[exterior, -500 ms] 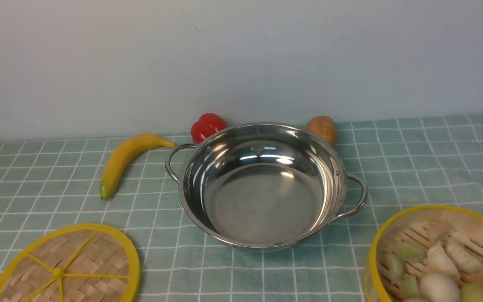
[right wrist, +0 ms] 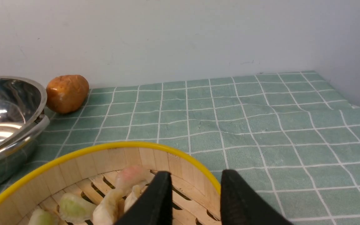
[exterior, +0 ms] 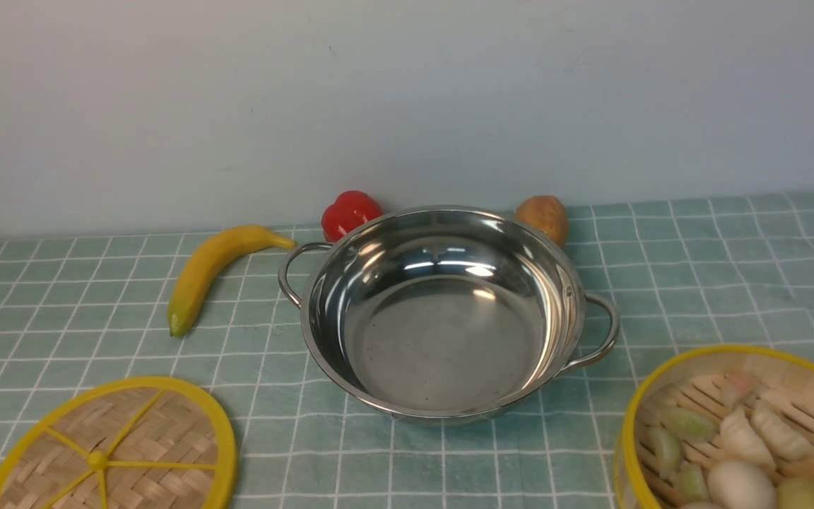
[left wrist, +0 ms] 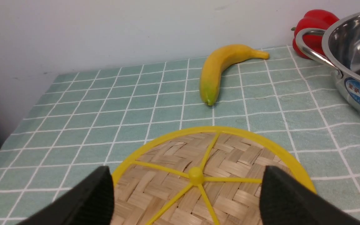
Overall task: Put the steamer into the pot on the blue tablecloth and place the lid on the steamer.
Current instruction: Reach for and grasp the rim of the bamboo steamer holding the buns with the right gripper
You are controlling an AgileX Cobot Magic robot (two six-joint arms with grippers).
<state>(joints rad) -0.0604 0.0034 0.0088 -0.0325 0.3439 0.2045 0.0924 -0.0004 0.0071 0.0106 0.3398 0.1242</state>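
Bamboo steamer (exterior: 803, 382) sat on the cloth (exterior: 732, 268) right of the empty pot (exterior: 442, 339). Our right pincer (right wrist: 195, 172) hung part open above the steamer; left pincer (left wrist: 186, 168) gaped over the lid (left wrist: 230, 156). Next, we judged: clamp, lift level, clear the pot's rim.

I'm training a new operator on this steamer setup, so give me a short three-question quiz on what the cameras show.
1. True or false: the pot is empty.
2. Which food lies on the blue tablecloth to the pot's left? A banana, B carrot, C onion.
3. Fill in: the left gripper hangs open over the ___.
Key: 1 true; 2 A; 3 lid.
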